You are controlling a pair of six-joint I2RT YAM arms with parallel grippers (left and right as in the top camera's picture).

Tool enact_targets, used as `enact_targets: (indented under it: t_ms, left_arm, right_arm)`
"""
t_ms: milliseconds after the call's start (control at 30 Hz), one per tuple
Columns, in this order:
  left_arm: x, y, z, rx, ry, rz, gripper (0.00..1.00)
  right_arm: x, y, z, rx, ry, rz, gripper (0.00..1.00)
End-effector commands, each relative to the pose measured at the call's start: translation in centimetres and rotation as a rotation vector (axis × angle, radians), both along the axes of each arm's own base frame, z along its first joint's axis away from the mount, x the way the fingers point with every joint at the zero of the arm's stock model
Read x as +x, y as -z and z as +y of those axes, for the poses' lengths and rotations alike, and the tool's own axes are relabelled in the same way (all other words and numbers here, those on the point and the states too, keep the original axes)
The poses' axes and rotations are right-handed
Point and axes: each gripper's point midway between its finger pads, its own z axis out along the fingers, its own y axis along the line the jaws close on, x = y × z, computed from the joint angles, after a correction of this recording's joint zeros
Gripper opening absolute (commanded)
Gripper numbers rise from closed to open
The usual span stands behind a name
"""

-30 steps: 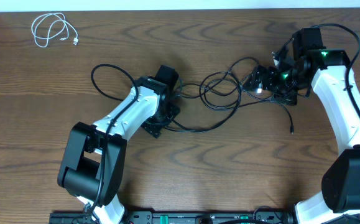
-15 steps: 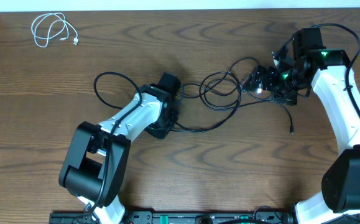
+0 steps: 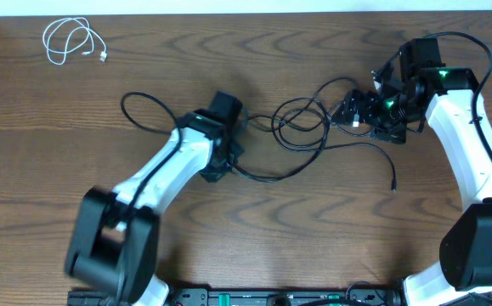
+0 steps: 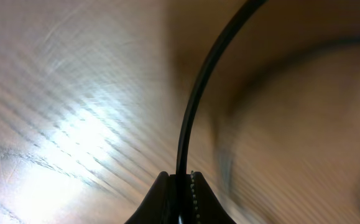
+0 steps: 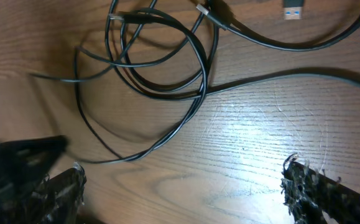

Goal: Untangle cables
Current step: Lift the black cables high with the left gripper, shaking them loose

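Several black cables (image 3: 301, 119) lie tangled in loops at the table's middle. A plug end (image 3: 393, 183) trails right. My left gripper (image 3: 220, 167) is shut on a black cable (image 4: 195, 93), which rises from between its closed jaws (image 4: 181, 182) in the blurred left wrist view. At the tangle's right side my right gripper (image 3: 358, 115) stands open. Its fingertips (image 5: 183, 186) are wide apart over bare wood, with the cable loops (image 5: 167, 68) just beyond them. A short white cable (image 3: 71, 41) lies coiled at the far left corner, apart from the rest.
Thicker black wires (image 3: 471, 42) run along the right arm. A USB plug (image 5: 293, 9) lies at the top of the right wrist view. The table's far edge (image 3: 246, 12) borders a white strip.
My left gripper has closed on a black cable and its arm has shifted. The left arm's own wire and the right plug end have moved a little leftward. The right arm has not moved.
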Motion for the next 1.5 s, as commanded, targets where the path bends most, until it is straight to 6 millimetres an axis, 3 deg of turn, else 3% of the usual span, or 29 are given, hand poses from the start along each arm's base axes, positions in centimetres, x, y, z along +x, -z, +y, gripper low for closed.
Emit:
enact_targets:
  t_ms: [0, 167, 433, 567, 667, 800, 967, 1033, 1167, 1233, 1300, 1467]
  left_arm:
    - [2.9, -9.3, -1.2, -0.036, 0.276, -0.304, 0.07]
    - [2.2, -18.1, -3.1, -0.148, 0.460, -0.587, 0.07]
    - [0.6, -30.1, -2.5, -0.223, 0.453, -1.013, 0.08]
    - [-1.0, -35.7, -3.2, -0.322, 0.496, -1.207, 0.07]
    - [-1.8, -38.6, -3.8, -0.392, 0.511, -1.307, 0.07]
    - [-1.0, -38.8, -4.1, -0.460, 0.443, -1.289, 0.07]
    - [1.8, -38.0, -5.5, -0.521, 0.388, -1.259, 0.07]
    - [2.5, -39.3, -6.4, -0.602, 0.383, -1.300, 0.07]
    - [2.3, -45.1, -7.5, -0.800, 0.385, -1.488, 0.08]
    - [2.2, -45.9, -7.3, -0.802, 0.379, -1.526, 0.08]
    - [2.9, -44.2, -7.2, -0.720, 0.389, -1.494, 0.07]
    - [5.8, -35.0, -6.6, -0.586, 0.252, -1.156, 0.08]
  right_arm:
    - [0.1, -0.9, 0.2, -0.003, -0.016, -0.031, 0.99]
    - [0.1, -0.9, 0.2, -0.003, -0.016, -0.031, 0.99]
    - [0.1, -0.9, 0.2, 0.000, -0.014, -0.031, 0.99]
    - [0.5, -1.0, 0.3, 0.006, 0.017, -0.033, 0.99]
    - [0.6, -1.0, 0.3, 0.006, 0.017, -0.037, 0.99]
    - [0.6, -1.1, 0.4, 0.012, 0.018, -0.035, 0.99]
    - [0.5, -1.3, 0.8, 0.047, 0.044, -0.016, 0.99]
    - [0.5, -1.2, 0.8, 0.045, 0.043, -0.016, 0.99]
    - [-0.1, -1.0, 1.0, 0.034, 0.032, 0.004, 0.99]
    - [-0.7, -1.1, 1.4, 0.056, 0.013, 0.026, 0.99]
    - [-1.1, -2.1, 2.9, 0.145, -0.090, -0.013, 0.99]
    - [-1.5, -6.8, 7.3, 0.459, -0.371, -0.231, 0.99]
